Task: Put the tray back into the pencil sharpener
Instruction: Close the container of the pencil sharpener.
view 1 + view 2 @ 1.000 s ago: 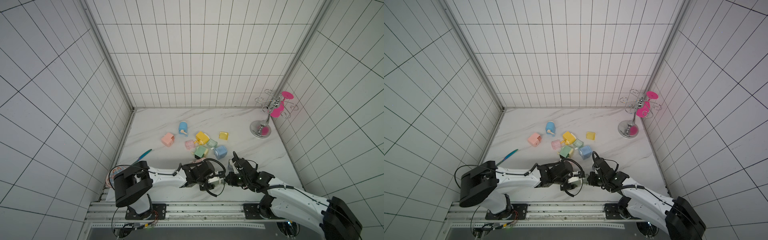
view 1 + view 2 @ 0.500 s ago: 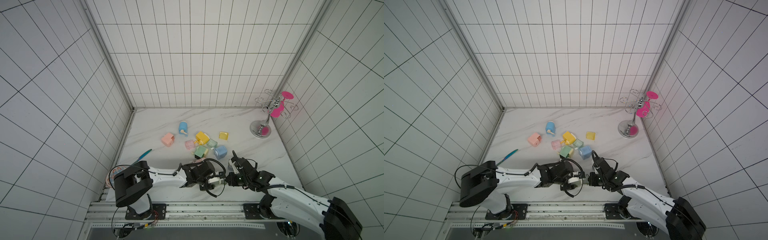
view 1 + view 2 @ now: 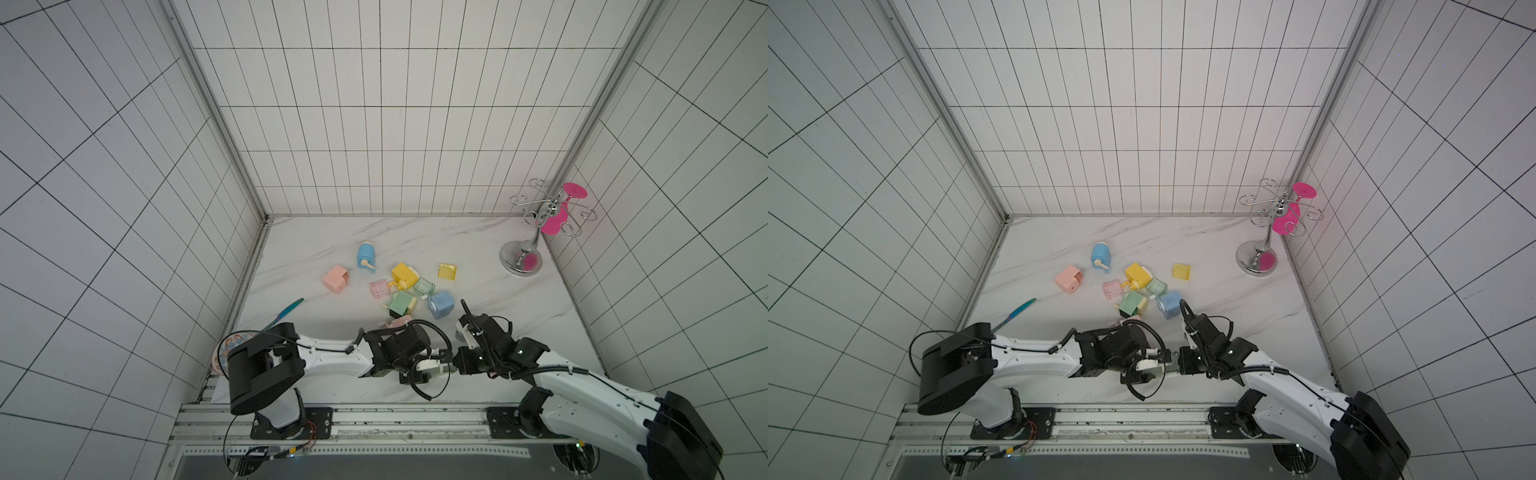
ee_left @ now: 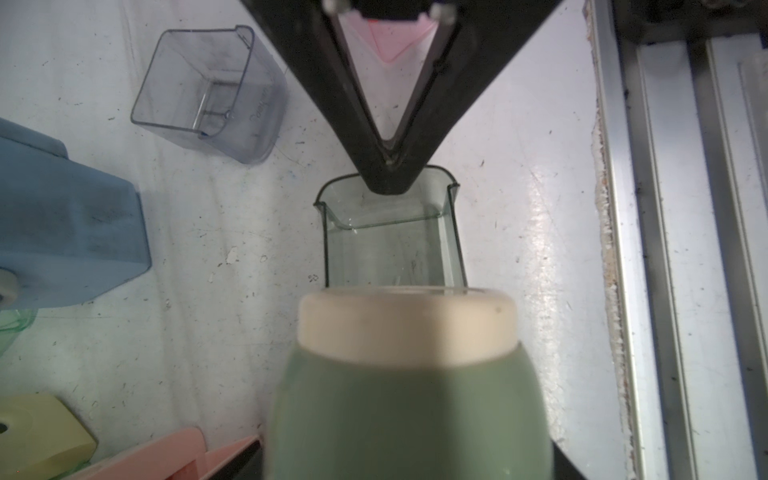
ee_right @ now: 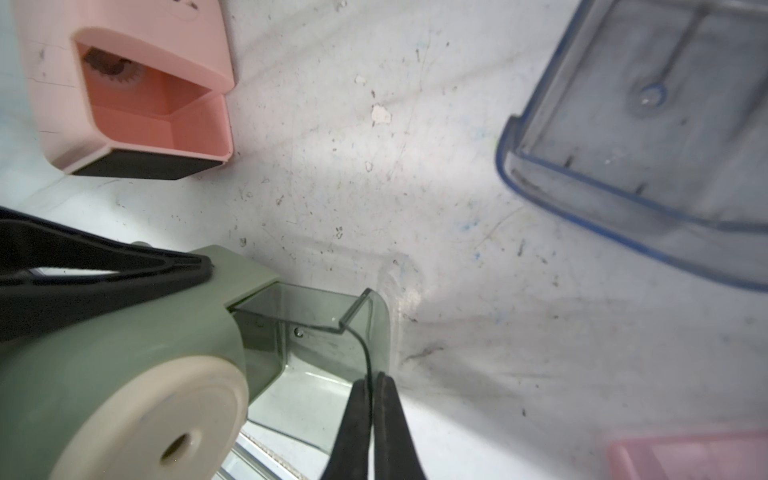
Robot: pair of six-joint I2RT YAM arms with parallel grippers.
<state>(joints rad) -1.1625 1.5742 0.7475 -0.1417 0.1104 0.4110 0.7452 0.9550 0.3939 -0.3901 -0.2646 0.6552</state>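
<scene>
White marble tabletop [image 3: 540, 307] lies bare between my two arms and the right wall, while the aluminium rail [image 4: 665, 249] at its near edge runs close beside the work. My left gripper [image 3: 436, 365] clamps the green pencil sharpener with a cream end [image 4: 407, 395]. My right gripper [image 5: 372, 380], fingers pressed together, pinches the end wall of the clear green-tinted tray [image 4: 390, 245], which sits partly inside the sharpener's slot, its outer end sticking out. A clear blue-tinted tray [image 5: 644, 124] and an open pink sharpener body [image 5: 137, 95] lie near, apart from both.
</scene>
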